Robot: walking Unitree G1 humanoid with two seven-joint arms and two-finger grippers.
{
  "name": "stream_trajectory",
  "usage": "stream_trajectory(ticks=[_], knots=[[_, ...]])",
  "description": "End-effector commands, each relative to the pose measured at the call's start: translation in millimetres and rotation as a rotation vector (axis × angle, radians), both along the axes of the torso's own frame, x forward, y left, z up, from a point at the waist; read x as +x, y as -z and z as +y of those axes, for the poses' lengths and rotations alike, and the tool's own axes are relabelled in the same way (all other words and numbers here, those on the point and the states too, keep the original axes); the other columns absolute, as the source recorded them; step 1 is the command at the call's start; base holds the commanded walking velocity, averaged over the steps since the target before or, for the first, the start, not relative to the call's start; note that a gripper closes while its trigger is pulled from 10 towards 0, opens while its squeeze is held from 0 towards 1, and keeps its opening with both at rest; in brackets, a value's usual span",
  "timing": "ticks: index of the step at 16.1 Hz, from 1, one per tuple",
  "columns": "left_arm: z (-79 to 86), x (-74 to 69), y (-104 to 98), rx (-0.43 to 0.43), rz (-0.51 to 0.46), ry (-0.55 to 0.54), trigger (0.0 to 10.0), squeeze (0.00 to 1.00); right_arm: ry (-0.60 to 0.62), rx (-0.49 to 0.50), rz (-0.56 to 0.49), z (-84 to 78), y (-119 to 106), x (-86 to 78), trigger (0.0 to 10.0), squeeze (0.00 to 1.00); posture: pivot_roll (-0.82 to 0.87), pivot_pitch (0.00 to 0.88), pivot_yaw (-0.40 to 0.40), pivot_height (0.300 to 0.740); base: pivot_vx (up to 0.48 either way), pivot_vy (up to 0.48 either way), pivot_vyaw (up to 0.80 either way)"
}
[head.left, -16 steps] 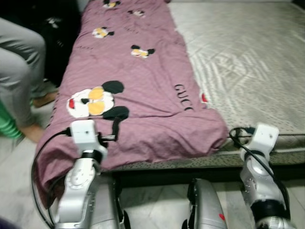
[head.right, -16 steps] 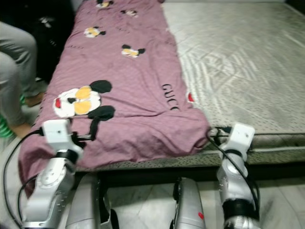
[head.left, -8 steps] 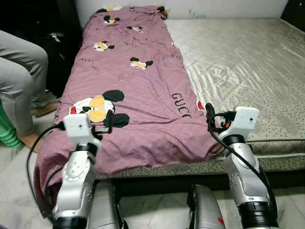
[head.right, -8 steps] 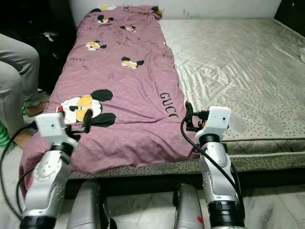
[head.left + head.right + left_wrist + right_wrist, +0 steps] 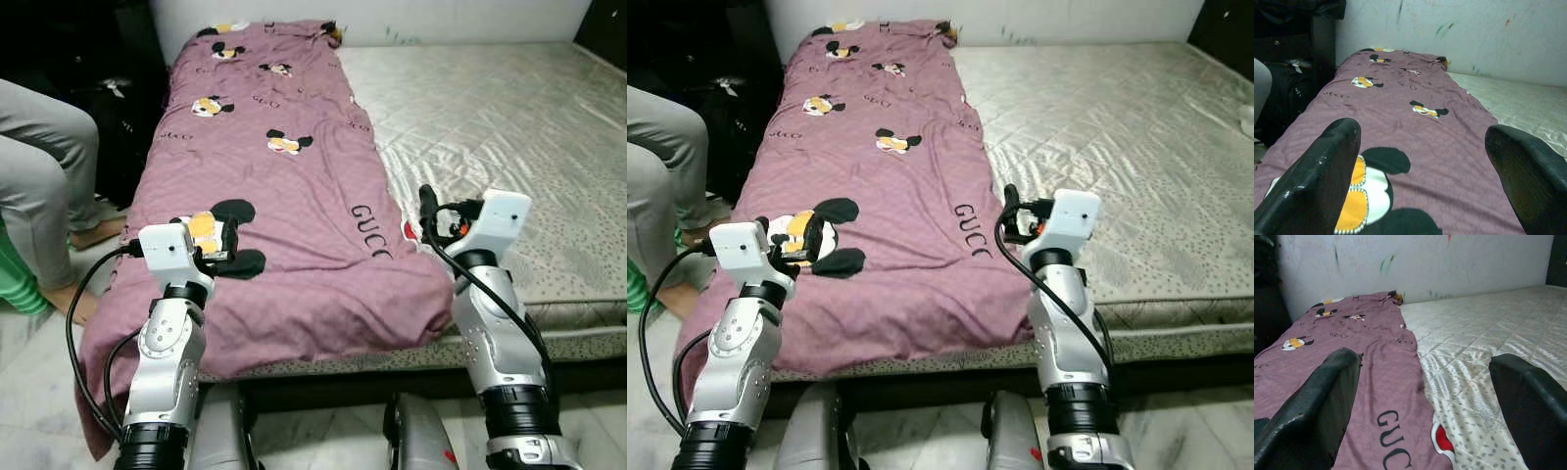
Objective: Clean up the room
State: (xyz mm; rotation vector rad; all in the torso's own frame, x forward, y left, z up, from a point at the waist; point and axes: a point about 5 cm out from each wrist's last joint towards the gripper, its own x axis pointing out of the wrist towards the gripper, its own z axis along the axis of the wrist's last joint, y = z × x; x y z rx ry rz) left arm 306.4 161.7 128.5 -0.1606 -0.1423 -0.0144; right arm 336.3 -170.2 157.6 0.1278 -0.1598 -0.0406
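Note:
A purple blanket (image 5: 284, 186) with cartoon mouse prints lies folded lengthwise along the left side of a bare quilted mattress (image 5: 509, 117). Its near end hangs over the bed's front edge. My left gripper (image 5: 227, 240) hovers just above the big mouse print near that end. In the left wrist view the left gripper (image 5: 1422, 131) stands wide open with nothing between its fingers. My right gripper (image 5: 427, 208) is held over the blanket's right edge by the lettering. In the right wrist view the right gripper (image 5: 1425, 360) is open and holds nothing.
A person's legs in grey trousers (image 5: 39, 166) are at the left of the bed, bare feet on the floor. Dark furniture and a black bag (image 5: 122, 98) stand behind them. Something green (image 5: 15, 279) is at the far left. A white wall runs behind the bed.
The camera has lifted and steadied, showing more of the bed. Both arms have risen from the bed's front edge, and the grippers now stand over the blanket's near end.

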Motion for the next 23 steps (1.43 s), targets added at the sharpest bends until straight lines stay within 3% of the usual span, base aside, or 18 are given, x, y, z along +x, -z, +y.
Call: stream_trajectory(ticks=[1, 8, 20, 23], knots=[[0.9, 3.7, -3, 0.011, -0.015, 0.006, 10.0, 0.00, -0.007, 0.001, -0.006, 2.9, -4, 4.0, 10.0, 0.00, -0.08, 0.000, 0.029, 0.659, 0.000, 0.000, 0.00], [-1.1, 9.2, -4, 0.015, -0.025, 0.019, 10.0, 0.00, 0.033, -0.018, 0.010, 1.4, 0, 5.7, 10.0, 0.00, -0.08, 0.000, 0.029, 0.739, 0.000, 0.000, 0.00], [-0.3, 13.9, 11, -0.016, 0.067, -0.037, 10.0, 0.00, 0.041, -0.037, 0.031, 4.2, 6, 9.0, 10.0, 0.00, -0.08, 0.000, 0.029, 0.740, 0.000, 0.000, 0.00], [-0.6, 14.6, 10, 0.027, 0.070, -0.057, 10.0, 0.00, 0.029, -0.037, 0.034, 5.7, 6, 9.6, 10.0, 0.00, -0.07, 0.000, 0.023, 0.740, 0.000, 0.000, -0.14]])
